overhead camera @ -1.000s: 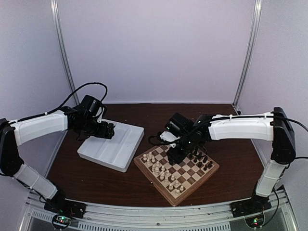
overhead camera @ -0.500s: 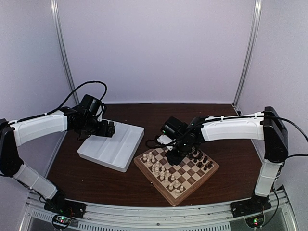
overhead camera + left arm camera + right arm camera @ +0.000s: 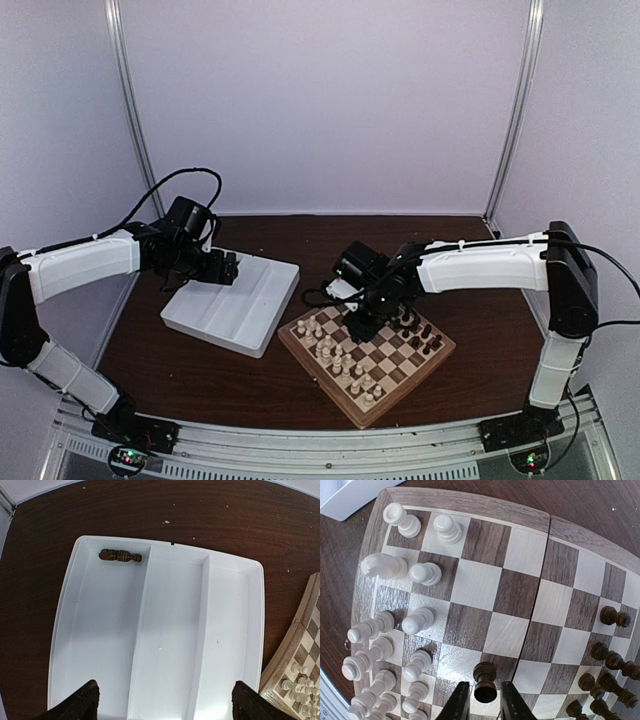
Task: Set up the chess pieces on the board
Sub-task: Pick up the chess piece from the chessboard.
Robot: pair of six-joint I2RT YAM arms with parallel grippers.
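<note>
1 dark piece point(image 3: 120, 556) lies in tray's point(image 3: 170, 620) left compartment.

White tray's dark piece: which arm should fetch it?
Left. The left end effector, open, hangs over the tray holding the lying piece; the right end effector is at the board, fingers either side of a dark pawn.

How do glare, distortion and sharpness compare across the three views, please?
Left wrist view: glare washes out the bottom of the white tray, though the dark chess piece lying in it stays crisp. Right wrist view: lens distortion bows the chessboard rim; the dark pawn at the right gripper is sharp. Top view: even light, but dark pieces too small to identify.
</note>
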